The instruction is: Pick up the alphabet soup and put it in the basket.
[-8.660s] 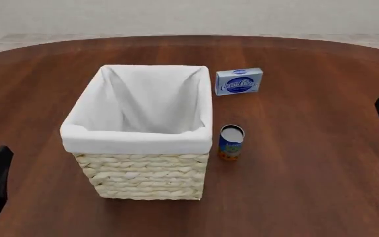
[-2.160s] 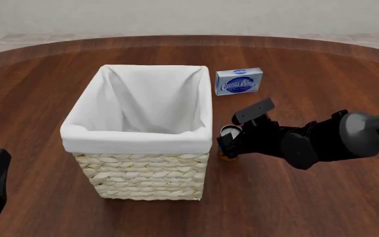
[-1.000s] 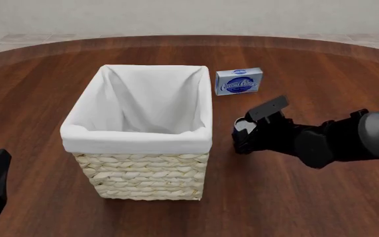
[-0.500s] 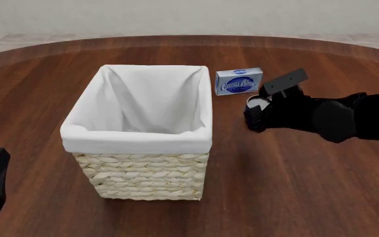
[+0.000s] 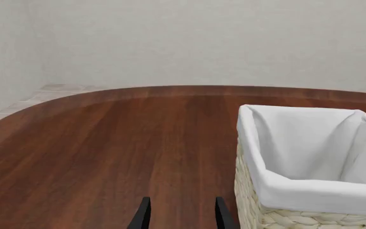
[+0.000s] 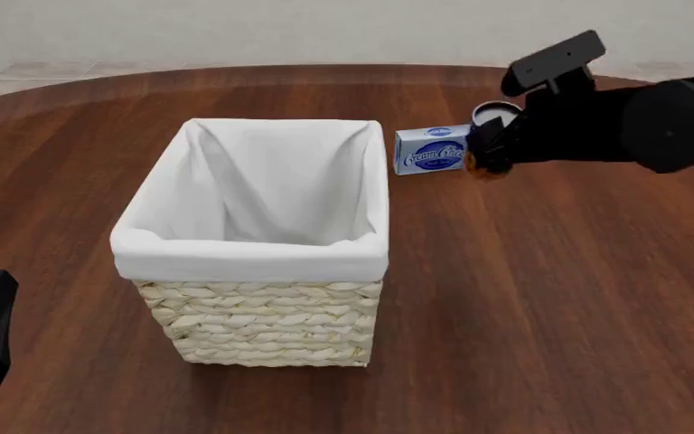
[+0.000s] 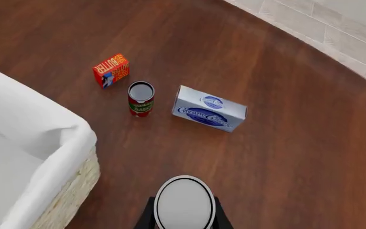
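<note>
Right gripper is clamped on the alphabet soup, and the can rides high above the table, out at about two o'clock from the basket and hanging over bare table, in front of the cream cheese box and to its right. From the wrist camera only the can's silver top shows, pinched between the two black fingers, so how deep the grip sits on the label is hard to tell.

Risk from here, as I judge it: the can must travel toward nine o'clock to get over the opening, and if it comes across too low it could clip the white liner on the near rim and shove or tip the basket. A shallow pinch could also let the can slip on the swing. Releasing early would drop it on the bare wood.

Basket holds nothing I can see; only the liner's folds show inside. Beyond it stand a red-labelled can and a small orange box, both on the table and well clear.

Left gripper idles with its fingers parted, holding nothing, down at seven o'clock.
</note>
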Controlling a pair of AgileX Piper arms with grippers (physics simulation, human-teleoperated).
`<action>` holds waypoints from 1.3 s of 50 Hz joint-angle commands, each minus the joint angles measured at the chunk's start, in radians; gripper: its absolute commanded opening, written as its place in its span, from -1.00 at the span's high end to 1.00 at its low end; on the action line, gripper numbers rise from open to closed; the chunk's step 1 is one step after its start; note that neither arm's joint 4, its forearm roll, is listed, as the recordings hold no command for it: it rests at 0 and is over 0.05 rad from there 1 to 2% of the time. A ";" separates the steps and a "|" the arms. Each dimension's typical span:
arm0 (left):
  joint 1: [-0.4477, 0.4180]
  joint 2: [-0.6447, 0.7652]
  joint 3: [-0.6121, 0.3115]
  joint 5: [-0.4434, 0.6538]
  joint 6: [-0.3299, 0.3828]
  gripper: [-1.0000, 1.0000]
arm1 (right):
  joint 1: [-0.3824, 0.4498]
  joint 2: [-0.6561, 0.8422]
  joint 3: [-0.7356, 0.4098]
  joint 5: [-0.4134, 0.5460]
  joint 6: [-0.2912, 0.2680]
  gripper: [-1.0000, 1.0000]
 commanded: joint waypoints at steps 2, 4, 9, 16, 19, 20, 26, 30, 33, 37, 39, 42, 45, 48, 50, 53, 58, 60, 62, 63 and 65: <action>-0.001 0.000 0.004 -0.001 0.002 -1.00 | 0.005 -0.045 -0.154 0.141 -0.018 1.00; -0.002 0.000 0.002 0.000 0.003 -1.00 | 0.012 -0.048 -0.181 0.165 -0.023 1.00; -0.004 0.000 -0.004 0.004 0.002 -1.00 | 0.040 -0.056 -0.240 0.218 -0.028 1.00; -0.001 0.000 0.003 -0.001 0.000 -1.00 | 0.071 -0.049 -0.314 0.279 -0.029 1.00; 0.001 0.000 0.003 0.000 0.000 -1.00 | 0.083 -0.051 -0.333 0.296 -0.024 1.00; 0.002 0.000 0.003 0.000 -0.001 -1.00 | 0.086 -0.052 -0.344 0.305 -0.029 1.00; 0.005 0.000 0.004 0.001 -0.001 -1.00 | 0.104 -0.051 -0.411 0.356 -0.037 1.00; 0.005 0.000 0.005 0.002 -0.001 -1.00 | 0.118 -0.048 -0.456 0.389 -0.052 1.00; 0.003 0.000 0.005 0.001 -0.001 -1.00 | 0.131 -0.047 -0.485 0.409 -0.068 1.00; 0.003 0.000 0.005 0.002 -0.002 -1.00 | 0.145 -0.041 -0.513 0.427 -0.072 1.00; 0.002 0.000 0.005 0.003 -0.002 -1.00 | 0.156 -0.037 -0.528 0.435 -0.072 1.00; 0.004 0.000 0.004 0.006 -0.001 -1.00 | 0.170 -0.034 -0.541 0.442 -0.075 1.00; 0.007 0.000 -0.001 0.013 -0.001 -1.00 | 0.191 -0.028 -0.558 0.449 -0.068 1.00; 0.006 0.000 -0.002 0.012 -0.001 -1.00 | 0.217 -0.018 -0.575 0.456 -0.055 1.00; 0.005 0.000 -0.004 0.013 -0.001 -1.00 | 0.232 -0.011 -0.579 0.454 -0.055 1.00; 0.004 0.000 -0.008 0.016 -0.001 -1.00 | 0.248 -0.005 -0.587 0.455 -0.051 1.00; 0.007 0.000 -0.006 0.016 0.000 -1.00 | 0.283 0.010 -0.607 0.458 -0.040 1.00; 0.009 0.000 -0.004 0.014 -0.001 -1.00 | 0.295 0.015 -0.609 0.457 -0.037 1.00; 0.010 0.000 -0.003 0.012 -0.001 -1.00 | 0.309 0.022 -0.615 0.458 -0.030 1.00; 0.010 0.000 -0.003 0.012 -0.001 -1.00 | 0.309 0.022 -0.615 0.459 -0.030 1.00; 0.009 0.000 -0.002 0.012 -0.001 -1.00 | 0.319 0.037 -0.625 0.456 -0.023 1.00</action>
